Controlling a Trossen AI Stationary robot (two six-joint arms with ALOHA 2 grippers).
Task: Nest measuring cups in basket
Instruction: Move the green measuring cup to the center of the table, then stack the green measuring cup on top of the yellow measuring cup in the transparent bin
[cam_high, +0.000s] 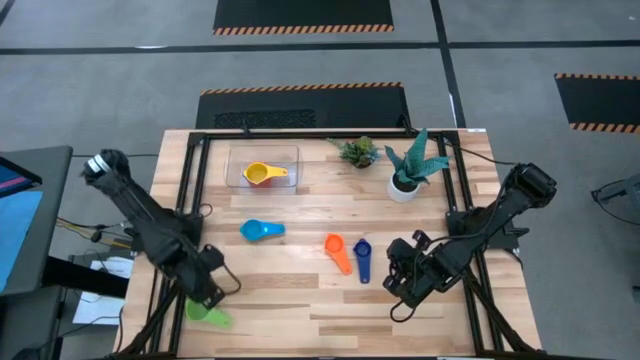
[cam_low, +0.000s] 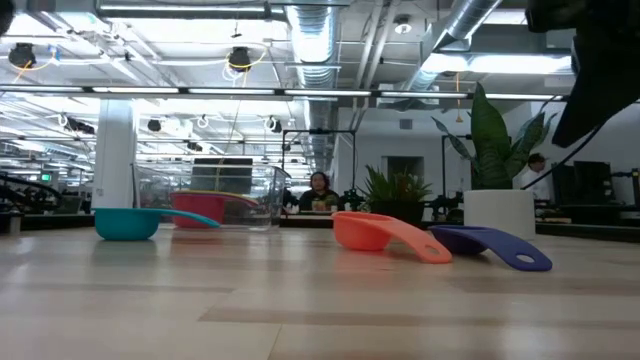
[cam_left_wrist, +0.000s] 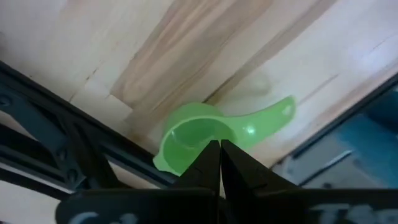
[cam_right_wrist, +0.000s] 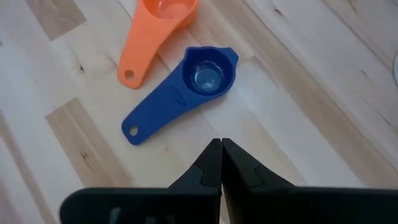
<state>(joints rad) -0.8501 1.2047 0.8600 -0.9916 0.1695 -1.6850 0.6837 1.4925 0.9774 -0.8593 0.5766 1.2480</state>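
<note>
The clear basket (cam_high: 262, 165) stands at the table's far side with a yellow cup (cam_high: 265, 174) in it; the low view shows a red cup (cam_low: 205, 208) in there too. A light blue cup (cam_high: 262, 230), an orange cup (cam_high: 338, 250) and a dark blue cup (cam_right_wrist: 186, 90) lie on the table's middle. A green cup (cam_left_wrist: 205, 134) lies at the near left corner. My left gripper (cam_left_wrist: 219, 146) is shut right above its bowl. My right gripper (cam_right_wrist: 221, 144) hangs shut over bare wood, just to the near right of the dark blue cup. My left gripper points steeply down, its shut fingertips over the rim of the green cup's bowl (cam_left_wrist: 186, 146), on the side next to the handle. They do not touch it. The cup lies on the table's corner.
A white pot with a spiky plant (cam_high: 405, 185) and a small green plant (cam_high: 358, 152) stand at the far right. Black frame rails (cam_left_wrist: 74, 143) run along the table's edges, one close by the green cup. Bare wood lies along the near edge.
</note>
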